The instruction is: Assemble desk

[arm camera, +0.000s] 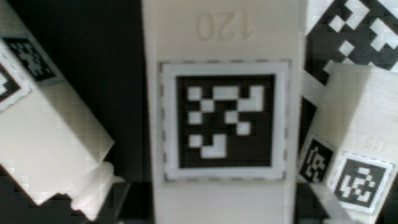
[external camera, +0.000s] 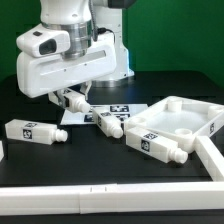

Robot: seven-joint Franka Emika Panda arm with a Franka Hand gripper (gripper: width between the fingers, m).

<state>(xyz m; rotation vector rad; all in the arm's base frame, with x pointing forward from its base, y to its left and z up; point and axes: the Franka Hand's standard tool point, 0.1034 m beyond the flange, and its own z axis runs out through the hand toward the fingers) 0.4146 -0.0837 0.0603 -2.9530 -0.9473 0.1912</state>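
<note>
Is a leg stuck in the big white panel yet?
No, nothing stands in the panel; one leg lies loose on the table beside it.

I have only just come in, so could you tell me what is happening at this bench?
The arm's gripper is down over one tagged leg beside the marker board; it is clamped on it. A second leg lies loose at the exterior view's left, a third leg beside the desk panel at its right. No leg stands in the panel yet.
</note>
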